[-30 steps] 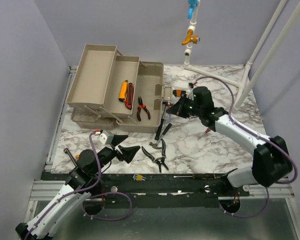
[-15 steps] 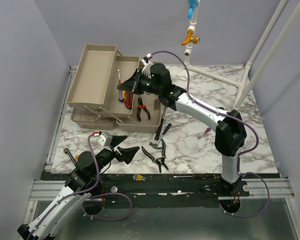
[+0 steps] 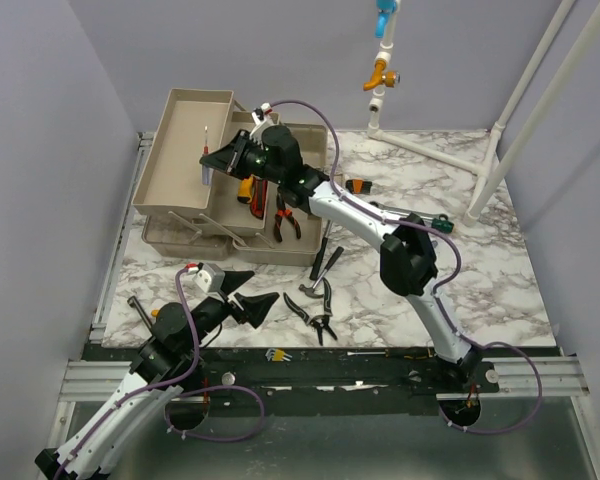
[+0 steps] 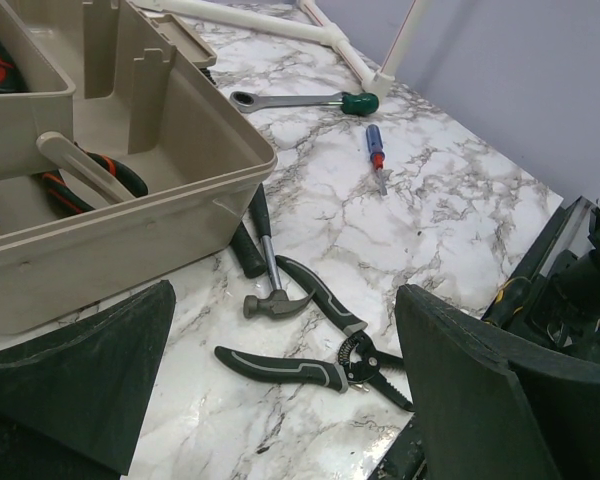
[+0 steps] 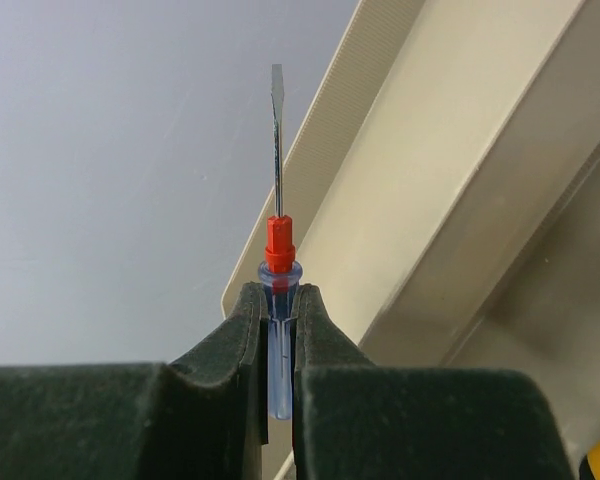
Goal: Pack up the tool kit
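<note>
In the upper left of the top view, a screwdriver [image 3: 206,156] (red collar, clear blue handle) is pinched by the right gripper [image 3: 223,160] over the toolbox's [image 3: 180,175] leftmost tray. At lower left, the left gripper [image 3: 250,292] is spread wide, nothing between its fingers; pliers [image 4: 300,365] and a hammer [image 4: 270,270] are seen nearby on the table [image 3: 500,280].

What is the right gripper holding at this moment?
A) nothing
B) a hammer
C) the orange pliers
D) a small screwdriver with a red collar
D: the right gripper is shut on the screwdriver by its clear handle, above the toolbox tray.
</note>
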Available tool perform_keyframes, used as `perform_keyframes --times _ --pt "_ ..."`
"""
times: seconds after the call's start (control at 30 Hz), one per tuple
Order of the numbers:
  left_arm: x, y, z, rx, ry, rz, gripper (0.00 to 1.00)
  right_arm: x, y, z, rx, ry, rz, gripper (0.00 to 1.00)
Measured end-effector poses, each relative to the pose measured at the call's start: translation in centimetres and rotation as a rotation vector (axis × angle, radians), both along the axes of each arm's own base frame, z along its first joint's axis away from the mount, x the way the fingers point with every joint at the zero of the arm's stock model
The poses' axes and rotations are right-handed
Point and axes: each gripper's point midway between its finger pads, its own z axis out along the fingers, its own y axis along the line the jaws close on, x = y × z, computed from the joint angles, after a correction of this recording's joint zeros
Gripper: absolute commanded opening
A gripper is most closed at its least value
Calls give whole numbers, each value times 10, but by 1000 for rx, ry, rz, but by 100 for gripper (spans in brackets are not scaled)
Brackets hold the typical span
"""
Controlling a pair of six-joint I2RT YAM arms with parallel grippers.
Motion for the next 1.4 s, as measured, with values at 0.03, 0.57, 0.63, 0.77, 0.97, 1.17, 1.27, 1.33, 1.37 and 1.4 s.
perform_keyframes --times 0.03,0.57,0.63,0.77,0.97,1.17,1.27,1.33,1.37,1.4 --pt "0 0 0 0 0 0 94 1 2 -2 1 -2 -5 9" --pt "0 0 0 0 -1 0 94 6 -1 -5 -39 -53 -91 54" --pt "0 0 0 0 0 0 94 0 -16 -4 -78 -62 -118 54" --pt "0 0 -1 4 5 0 94 -14 -61 7 -158 -100 -210 56" --pt "1 -1 -4 12 16 0 94 -33 -162 23 -298 -167 -467 59" --pt "2 -1 -8 22 29 0 94 -50 -271 -21 -578 -124 -763 57" --pt "2 -2 -10 28 36 0 95 -65 -315 -58 -752 -71 -846 56" --pt "3 -2 -10 28 36 0 94 -75 -346 -86 -860 -19 -884 56" --pt "3 -2 -9 27 34 0 94 -81 -362 -99 -901 10 -898 56" --pt "3 -2 -9 25 32 -1 94 -85 -380 -113 -940 45 -922 56"
